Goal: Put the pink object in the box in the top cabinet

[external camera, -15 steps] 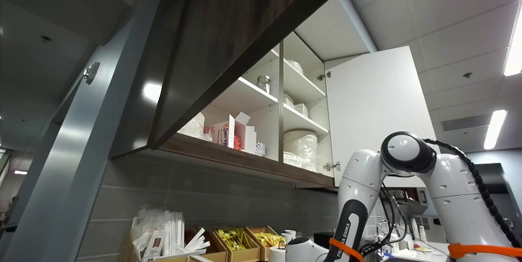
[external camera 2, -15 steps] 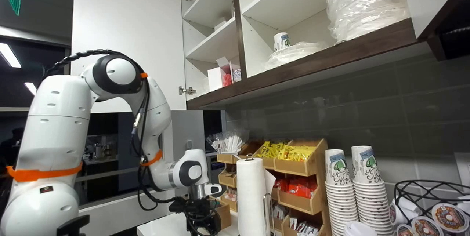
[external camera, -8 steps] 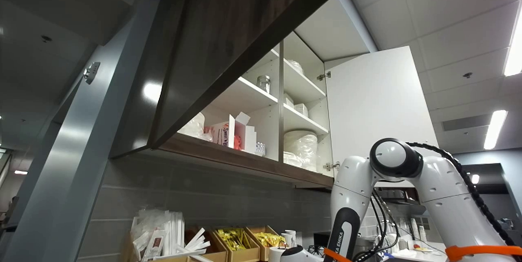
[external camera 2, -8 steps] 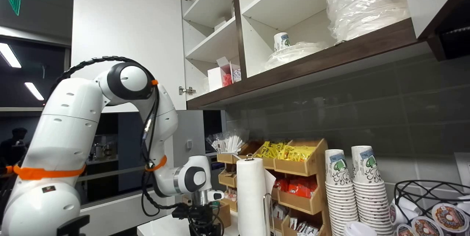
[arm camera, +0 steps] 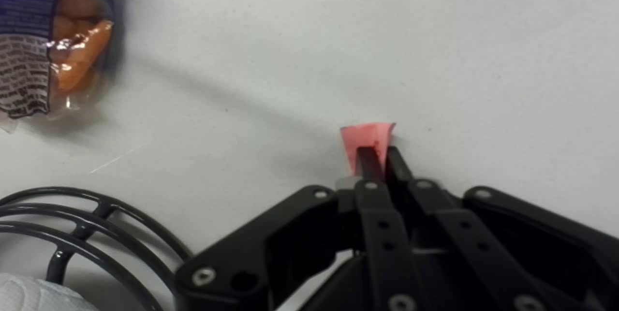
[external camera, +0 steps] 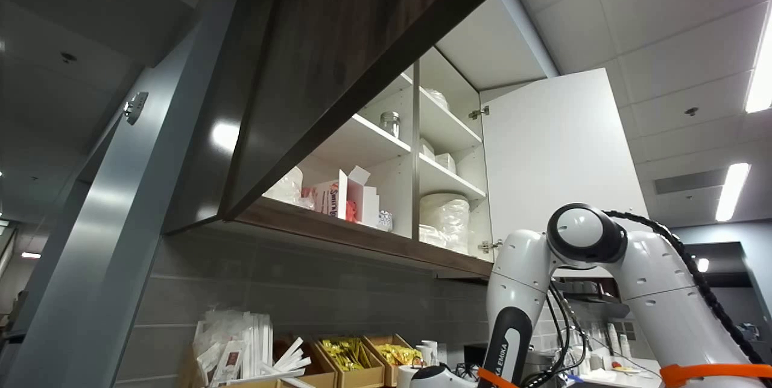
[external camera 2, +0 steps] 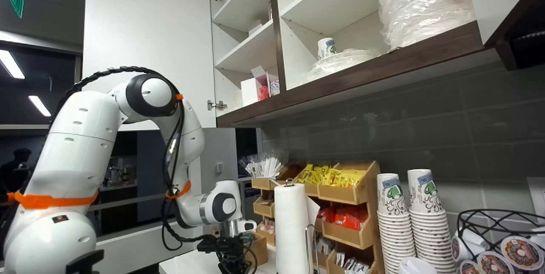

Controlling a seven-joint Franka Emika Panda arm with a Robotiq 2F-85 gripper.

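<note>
My gripper (arm camera: 380,153) is shut on the pink object (arm camera: 358,138), a small paper packet pinched between its fingertips over a white surface. One finger covers part of the packet, and its top edge stands out beyond both tips. Whether it touches the surface I cannot tell. An exterior view has the gripper (external camera 2: 234,257) low by the counter, its tips hidden. The top cabinet (external camera: 338,226) hangs high above with its doors swung wide. On its lowest shelf, in both exterior views, stands the white box (external camera: 325,197), flap up, with pink-red packets (external camera 2: 263,92) inside.
A paper towel roll (external camera 2: 291,227) stands beside the gripper; its black wire base (arm camera: 121,231) curves in at lower left of the wrist view. A bag of carrots (arm camera: 77,45) lies upper left. Wooden bins (external camera 2: 347,193) and stacked cups (external camera 2: 394,223) line the wall.
The arm has come down and leaned forward during the first half second, then barely shifted. My jaws have drawn together. The cabinet and box have stayed put.
</note>
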